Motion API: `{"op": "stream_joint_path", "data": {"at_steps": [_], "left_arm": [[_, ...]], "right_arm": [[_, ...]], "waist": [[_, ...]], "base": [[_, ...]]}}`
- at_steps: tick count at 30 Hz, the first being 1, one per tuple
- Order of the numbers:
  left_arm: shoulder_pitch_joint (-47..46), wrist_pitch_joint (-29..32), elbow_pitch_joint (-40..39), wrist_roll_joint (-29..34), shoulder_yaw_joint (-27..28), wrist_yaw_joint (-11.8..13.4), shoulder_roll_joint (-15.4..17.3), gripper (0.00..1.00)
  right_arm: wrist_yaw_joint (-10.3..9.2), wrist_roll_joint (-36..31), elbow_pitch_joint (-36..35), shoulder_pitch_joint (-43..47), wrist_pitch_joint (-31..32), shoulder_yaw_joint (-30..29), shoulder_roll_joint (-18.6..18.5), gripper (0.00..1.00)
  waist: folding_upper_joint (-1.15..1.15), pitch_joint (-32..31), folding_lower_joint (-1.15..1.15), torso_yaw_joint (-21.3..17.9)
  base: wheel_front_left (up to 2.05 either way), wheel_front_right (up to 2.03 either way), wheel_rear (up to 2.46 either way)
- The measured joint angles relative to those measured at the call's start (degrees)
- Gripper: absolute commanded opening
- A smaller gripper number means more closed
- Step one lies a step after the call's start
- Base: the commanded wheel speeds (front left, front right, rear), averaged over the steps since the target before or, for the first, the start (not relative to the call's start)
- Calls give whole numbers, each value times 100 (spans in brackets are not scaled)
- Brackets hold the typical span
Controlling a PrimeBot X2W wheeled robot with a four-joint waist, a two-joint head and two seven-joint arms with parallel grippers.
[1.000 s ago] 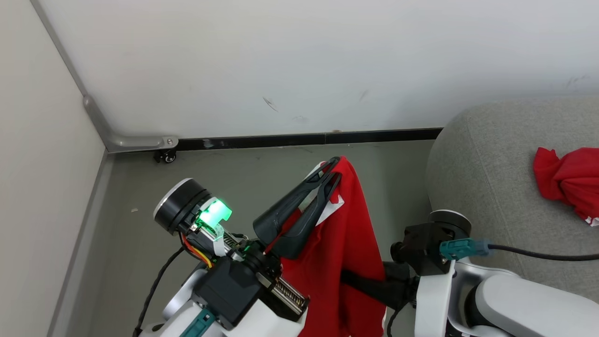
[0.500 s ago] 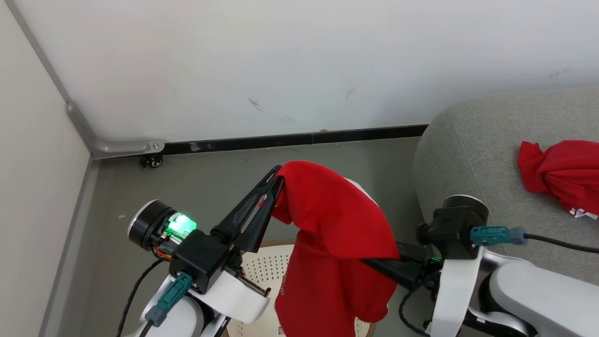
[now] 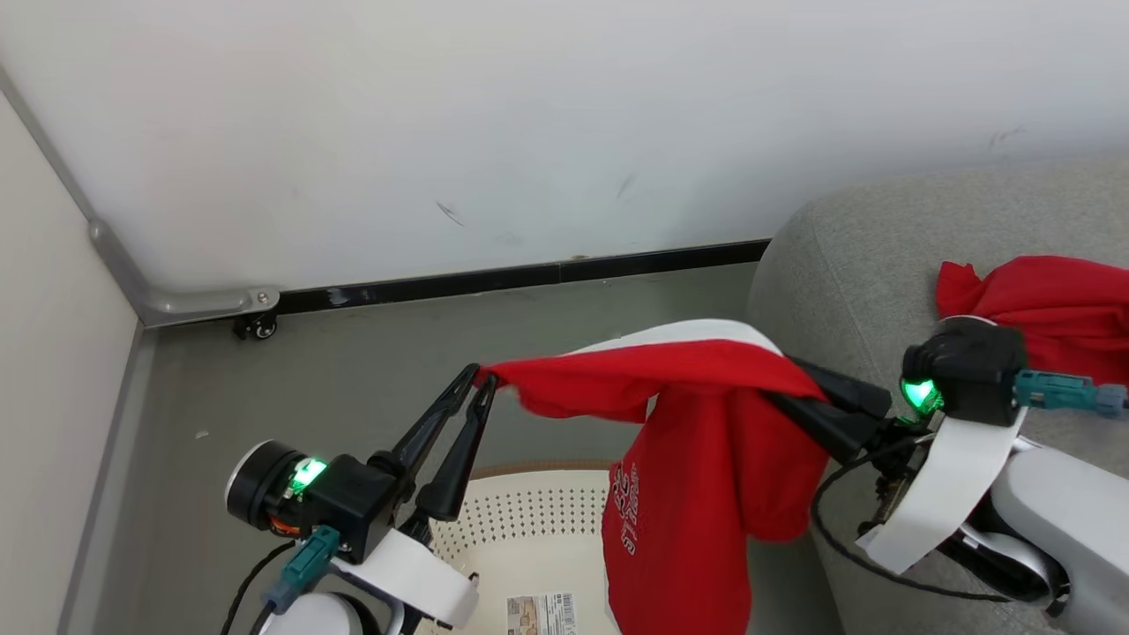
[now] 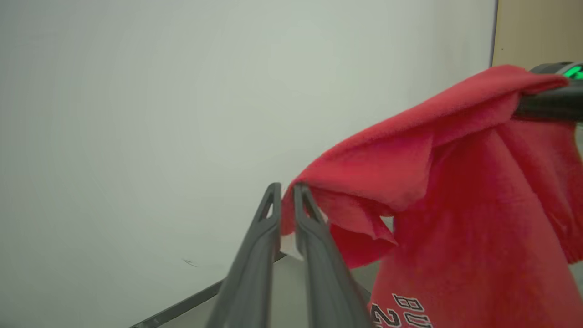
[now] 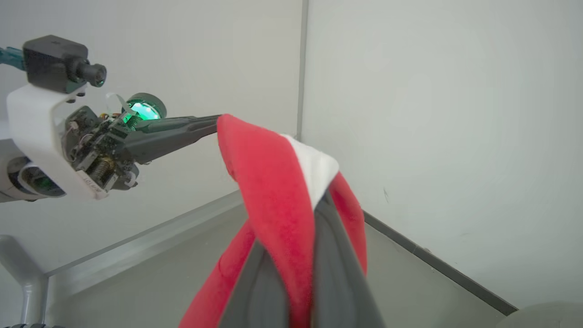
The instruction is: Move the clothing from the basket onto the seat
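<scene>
Above basket (image 3: pixel 529 520): garment (image 3: pixel 697 459) stretched between left gripper (image 3: pixel 481 381) and right gripper (image 5: pixel 319 205), both clamped on it; second garment (image 3: pixel 1041 300) on seat (image 3: pixel 829 265).

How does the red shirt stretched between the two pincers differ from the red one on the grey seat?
The bright red fabric garment between the pincers hangs stretched, pinched by the left pincer and the right pincer; the other red fabric garment lies bunched on the grey upholstered seat. The hanging one shows a white stripe and print; the bunched one shows neither. Both are bright red cloth.
</scene>
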Motion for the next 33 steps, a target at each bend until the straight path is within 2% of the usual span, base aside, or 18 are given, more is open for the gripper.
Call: {"op": "stream_joint_path", "data": {"at_steps": [2,4,5,13,21,33], "left_arm": [[58,1,49,-69,3,0,0,55],[106,25,81,-127,4,0,0,92],[141,24,87,-137,14,1,-7,100],[260,-9,98,-282,330,172,4,100],[261,-43,109,-344,423,177,-46,100],[260,-109,132,-434,428,177,-175,100]], "right_arm": [[0,0,96,59,-107,-148,-25,0],[0,-1,190,110,-207,-270,-52,0],[0,-2,242,129,-247,-347,-67,0],[0,-9,499,503,-393,-982,-214,0],[0,-70,580,999,-495,-1579,-330,0],[0,-197,568,1831,-568,-2507,-277,0]], "waist": [[0,-17,0,-34],[0,-32,0,-67],[0,-39,0,-83],[0,-70,0,-240],[0,-83,0,-469],[0,-100,0,-921]], "base": [[0,0,0],[0,0,0],[0,0,0],[0,0,0],[0,0,0],[0,0,0]]}}
